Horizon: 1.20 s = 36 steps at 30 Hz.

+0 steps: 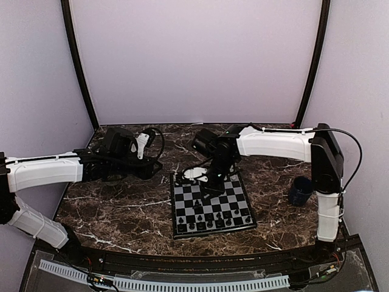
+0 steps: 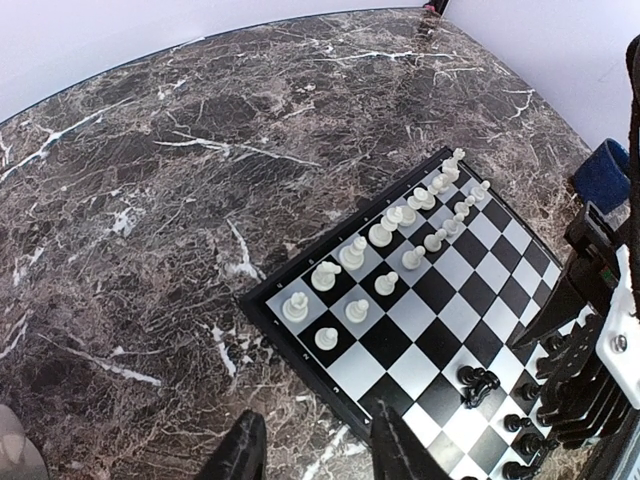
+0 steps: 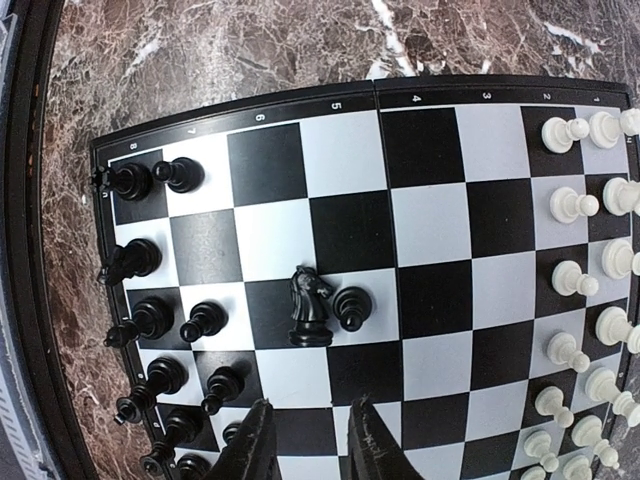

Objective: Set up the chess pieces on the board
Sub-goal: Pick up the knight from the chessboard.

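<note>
My right gripper (image 3: 308, 445) hovers empty, fingers parted, over the board (image 3: 440, 220), near a black knight (image 3: 310, 305) and pawn (image 3: 352, 307) mid-board. My left gripper (image 2: 318, 455), likewise parted and empty, shows only fingertips. Some white pieces (image 3: 570, 205) are cut off.

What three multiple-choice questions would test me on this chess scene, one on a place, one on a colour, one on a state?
1. Where is the black knight?
A) on the bare table
B) on a middle square beside a black pawn
C) among the white pieces

2. What colour is the cup?
A) red
B) yellow
C) blue

3. How is the right gripper?
A) open, empty
B) shut on a pawn
C) shut on the knight

Answers: B, it sits mid-board next to that pawn; C, the cup looks dark blue; A, its fingers stand apart, nothing between.
</note>
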{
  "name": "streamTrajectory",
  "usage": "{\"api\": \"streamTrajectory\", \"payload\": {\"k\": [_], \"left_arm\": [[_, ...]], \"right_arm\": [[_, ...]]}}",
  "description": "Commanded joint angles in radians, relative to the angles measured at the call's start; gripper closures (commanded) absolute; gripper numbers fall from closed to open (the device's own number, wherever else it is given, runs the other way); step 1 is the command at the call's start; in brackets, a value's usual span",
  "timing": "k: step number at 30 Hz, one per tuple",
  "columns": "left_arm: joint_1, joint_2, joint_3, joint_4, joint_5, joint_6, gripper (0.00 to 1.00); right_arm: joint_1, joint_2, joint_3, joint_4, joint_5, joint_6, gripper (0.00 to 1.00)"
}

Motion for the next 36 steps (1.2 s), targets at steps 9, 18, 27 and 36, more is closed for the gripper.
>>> {"api": "streamTrajectory", "payload": {"k": [9,18,27,36], "left_arm": [[0.002,-0.012,-0.019,0.024,0.017,-0.003,0.62],[0.002,-0.003,-0.027,0.036,0.018,-0.004,0.62],[0.002,0.002,-0.033,0.044,0.018,-0.012,0.62],[0.002,0.007,-0.036,0.051,0.027,-0.017,0.62]], "right_arm": [[0.005,0.050,0.012,0.041,0.013,-0.045,0.71],[0.011,0.079,0.017,0.029,-0.022,-0.043,0.60],[0.026,0.102,0.024,0.045,-0.037,-0.022,0.63],[0.034,0.122,0.007,0.081,0.017,0.002,0.70]]}}
